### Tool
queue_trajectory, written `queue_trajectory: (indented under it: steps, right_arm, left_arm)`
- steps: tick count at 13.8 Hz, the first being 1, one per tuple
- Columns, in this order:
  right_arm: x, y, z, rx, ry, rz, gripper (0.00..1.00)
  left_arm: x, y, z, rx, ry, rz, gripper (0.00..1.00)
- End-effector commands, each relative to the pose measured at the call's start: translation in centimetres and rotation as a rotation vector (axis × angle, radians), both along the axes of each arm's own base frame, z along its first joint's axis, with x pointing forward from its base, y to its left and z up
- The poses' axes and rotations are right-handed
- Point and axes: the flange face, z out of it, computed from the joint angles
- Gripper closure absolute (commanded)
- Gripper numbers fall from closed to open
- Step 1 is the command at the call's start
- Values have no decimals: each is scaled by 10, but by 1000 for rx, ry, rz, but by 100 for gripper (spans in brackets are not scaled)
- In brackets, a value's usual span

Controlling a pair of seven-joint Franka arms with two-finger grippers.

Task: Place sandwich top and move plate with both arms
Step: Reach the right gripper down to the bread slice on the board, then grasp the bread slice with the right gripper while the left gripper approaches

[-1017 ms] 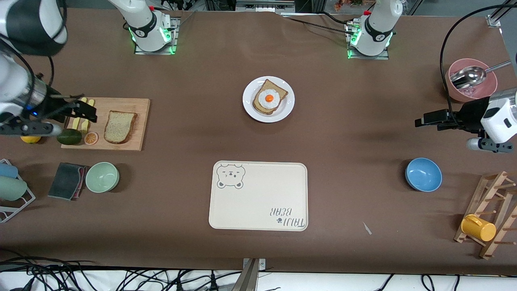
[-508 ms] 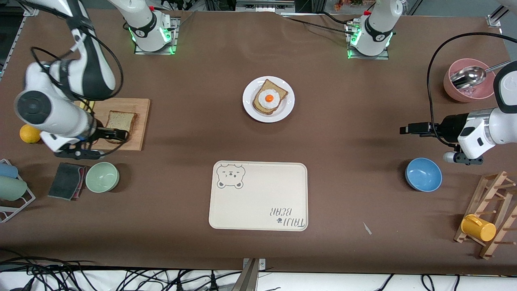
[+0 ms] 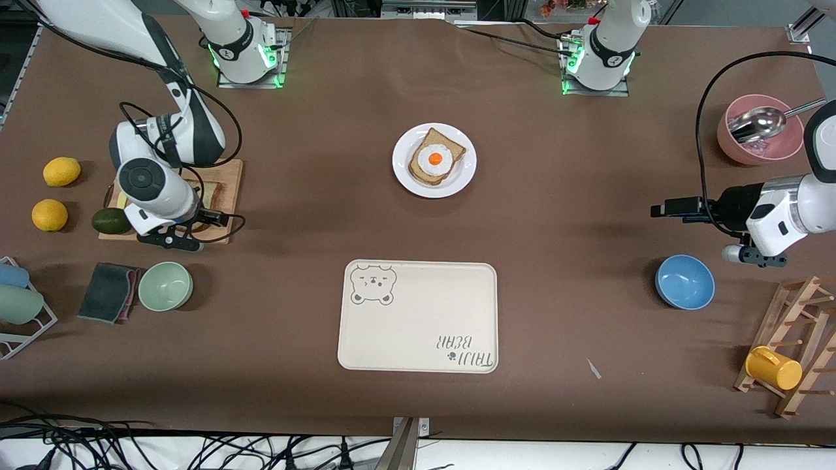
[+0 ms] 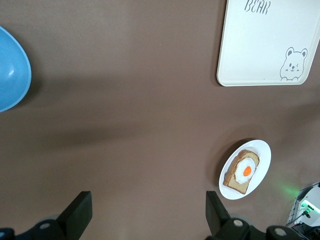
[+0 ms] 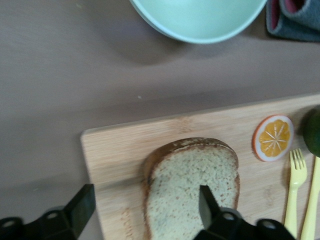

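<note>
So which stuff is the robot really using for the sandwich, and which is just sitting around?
For the job:
sandwich top
plate with the egg slice
right gripper, open over the sandwich top
left gripper, open, waiting

Just lying about:
bear tray
blue bowl
green bowl
lemons
orange slice

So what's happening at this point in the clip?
The right gripper hangs open over the plain bread slice on the wooden cutting board, at the right arm's end of the table; one finger is over the bread and the other off its edge, and the slice is not yet gripped. The white plate with the egg-topped slice sits mid-table, untouched. The left gripper waits open above bare table, by the blue bowl.
</note>
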Motion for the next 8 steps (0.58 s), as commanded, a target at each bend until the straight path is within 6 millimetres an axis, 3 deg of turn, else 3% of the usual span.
queue_trajectory:
  steps: [1,4,6,8]
  right_arm:
    - [-13,-3,-17,-54,-7,-21,20]
    - [-15,-3,-26,-54,5,-28,40]
    - [-15,-4,-33,-47,3,-28,67]
    - [-15,-8,-40,-44,7,-33,85]
  left_arm:
    - [1,0,6,-31,-16,-13,0]
    - [1,0,5,-32,-15,-13,0]
    - [2,-3,6,-31,-19,-17,0]
    - [2,-4,3,-31,-14,-18,0]
